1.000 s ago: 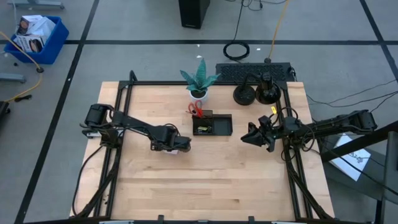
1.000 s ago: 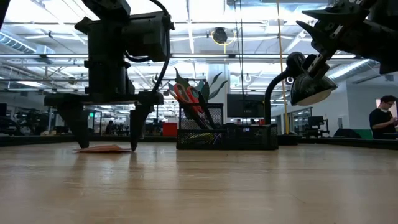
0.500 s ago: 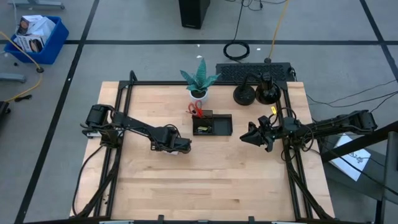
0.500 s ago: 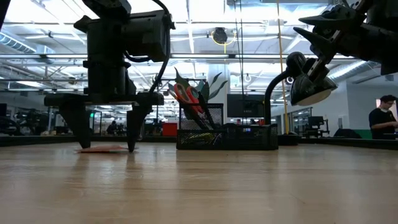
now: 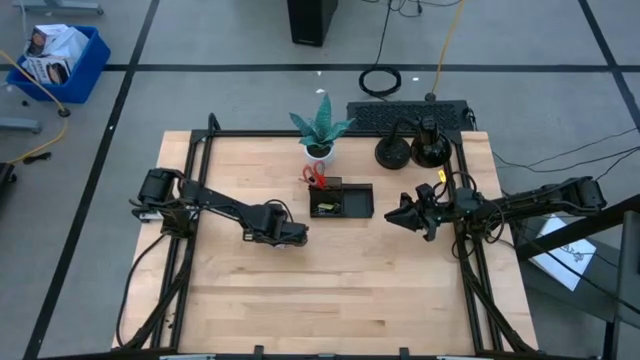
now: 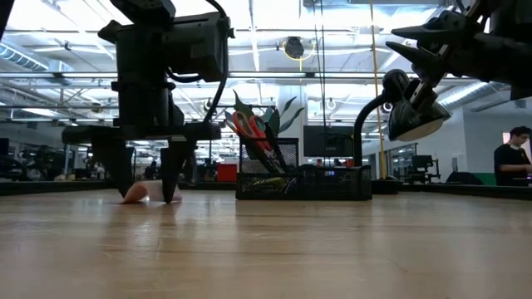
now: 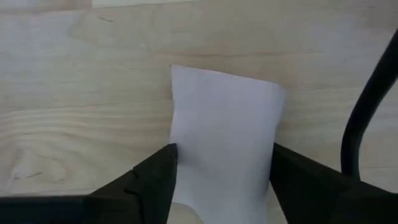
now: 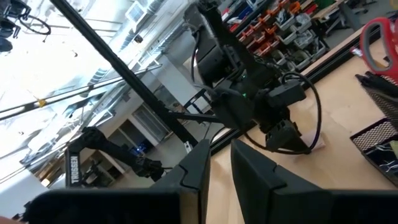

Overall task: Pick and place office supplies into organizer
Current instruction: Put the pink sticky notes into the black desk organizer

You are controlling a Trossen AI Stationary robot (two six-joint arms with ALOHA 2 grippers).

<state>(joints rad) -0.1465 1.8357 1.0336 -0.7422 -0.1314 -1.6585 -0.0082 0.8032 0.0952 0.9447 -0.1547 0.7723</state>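
Both left gripper [image 6: 148, 198] fingers now narrowed onto sticky-note pad [image 7: 222, 137], edge lifting; organizer [image 5: 341, 200] next; right gripper [image 5: 392, 216] nearly closed, empty

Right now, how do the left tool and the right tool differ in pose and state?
The left tool is down at the wooden table, fingers either side of the pale pink sticky-note pad, which bows between them. The right tool hangs raised beside the black mesh organizer, nearly shut, holding nothing. Both are dark two-finger tools.
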